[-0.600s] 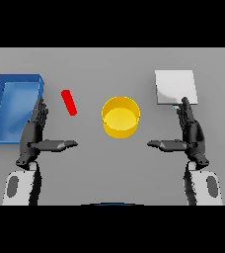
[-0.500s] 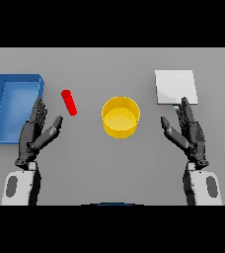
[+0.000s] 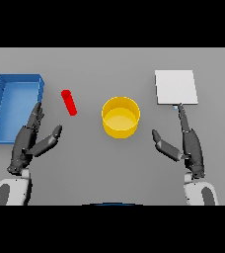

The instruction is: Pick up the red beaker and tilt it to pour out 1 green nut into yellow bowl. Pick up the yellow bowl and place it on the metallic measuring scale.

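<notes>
Grey table: left hand and right hand hover, seemingly spread, empty

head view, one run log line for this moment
phase: pre-grasp | left hand: open, near red beaker | right hand: open | yellow bowl: on table | scale: bare

Looking like a bare lab bench set up for a test: plain grey counter filling the whole view, showing no walls or furniture. Carrying only a few props: flat metallic measuring scale, small red beaker, yellow bowl, blue bin sitting at the left.
</notes>
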